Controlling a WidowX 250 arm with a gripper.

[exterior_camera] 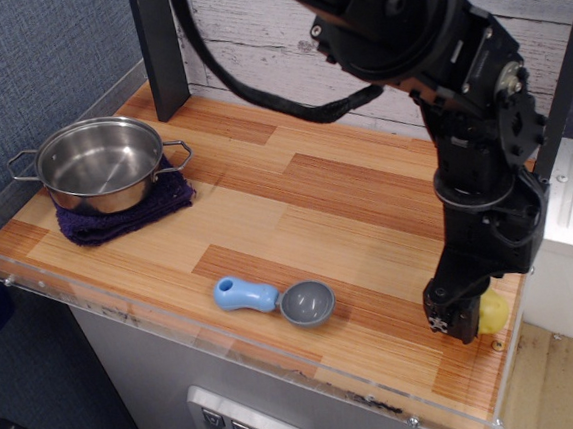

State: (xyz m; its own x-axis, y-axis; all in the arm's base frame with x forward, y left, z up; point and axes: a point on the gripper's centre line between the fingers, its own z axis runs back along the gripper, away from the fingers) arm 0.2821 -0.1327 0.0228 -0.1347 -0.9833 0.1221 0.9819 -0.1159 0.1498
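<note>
Bulky black arm (486,197), looped cable (256,97)

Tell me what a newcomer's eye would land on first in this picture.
The big black robot arm dominates the right side, its gripper down at the wooden table near the right front corner, beside a small yellow object that it partly hides. At the far left, a shiny steel pot sits on a dark purple cloth. A blue scoop lies alone near the front edge.
</note>
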